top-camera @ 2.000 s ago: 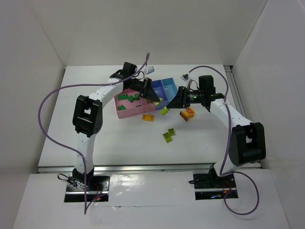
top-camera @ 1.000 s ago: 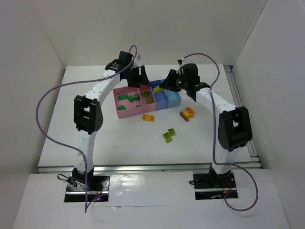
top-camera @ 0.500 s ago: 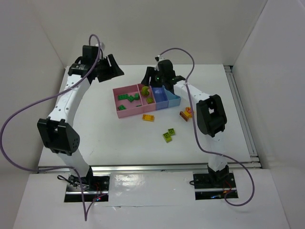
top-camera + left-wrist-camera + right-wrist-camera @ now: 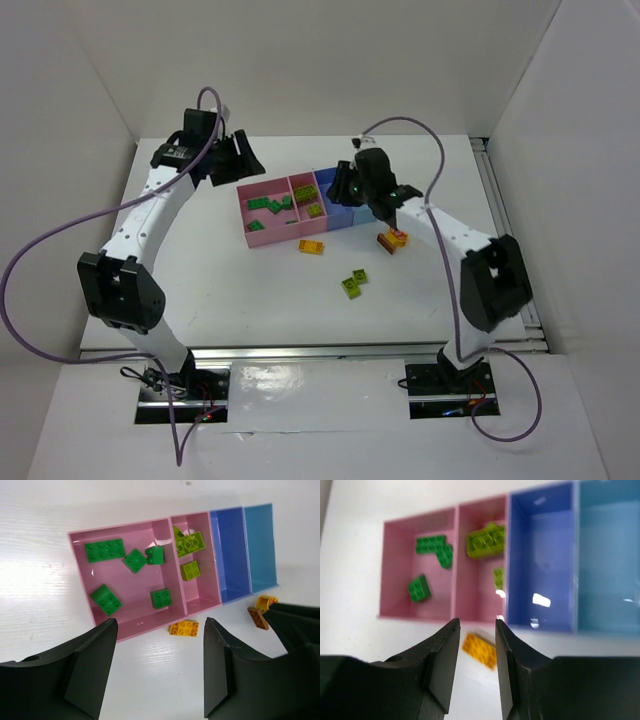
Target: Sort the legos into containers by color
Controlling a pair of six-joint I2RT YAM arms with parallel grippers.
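The containers (image 4: 262, 236) sit mid-table: a wide pink bin (image 4: 80, 575) holding several dark green legos (image 4: 104, 550), a narrow pink bin (image 4: 200, 592) with lime-green legos (image 4: 190, 543), and violet-blue (image 4: 230, 555) and light blue (image 4: 260, 545) bins showing nothing inside. An orange-yellow brick (image 4: 183, 628) lies just in front of the pink bins. Two lime-green bricks (image 4: 352, 282) lie nearer the arms. My left gripper (image 4: 160, 625) (image 4: 240, 158) hangs open and holds nothing, up and left of the bins. My right gripper (image 4: 477, 624) is partly open, nothing between its jaws, above the blue bins (image 4: 345, 188).
A brown-orange piece (image 4: 257, 617) and a small yellow round piece (image 4: 266, 601) lie on the white table to the right of the bins. White walls enclose the table on three sides. Purple cables arc over both arms.
My right gripper let a lime-green brick go into the narrow pink bin and drew back right over the blue bins. My left gripper moved up and left, away from the bins, and opened.
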